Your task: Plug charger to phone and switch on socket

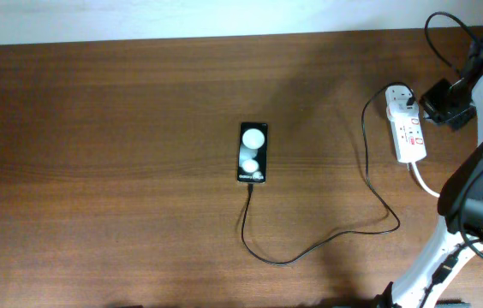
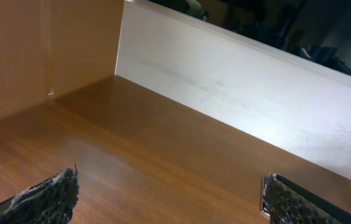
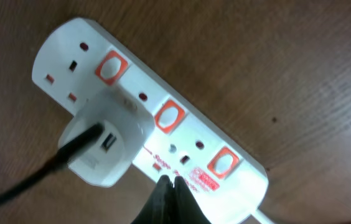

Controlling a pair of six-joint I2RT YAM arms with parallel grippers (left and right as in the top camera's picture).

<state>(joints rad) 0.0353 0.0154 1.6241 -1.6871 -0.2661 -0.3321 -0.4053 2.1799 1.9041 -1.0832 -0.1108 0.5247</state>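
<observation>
The black phone [image 1: 253, 152] lies mid-table with two bright white spots on its face. The thin black charger cable [image 1: 310, 250] runs from the phone's near end in a loop to the white plug head [image 1: 398, 92], which sits in the white socket strip [image 1: 409, 130] at the right. In the right wrist view the plug head [image 3: 104, 144] sits in the strip [image 3: 163, 112], which has three red switches. My right gripper [image 3: 170, 182] is shut and empty, its tips just over the strip's near edge beside the middle switch [image 3: 170, 116]. My left gripper [image 2: 169, 199] is open over bare table.
The strip's thick white cord [image 1: 423, 182] runs off to the right, under the right arm. A pale wall panel [image 2: 244, 93] borders the table in the left wrist view. The left arm does not show in the overhead view.
</observation>
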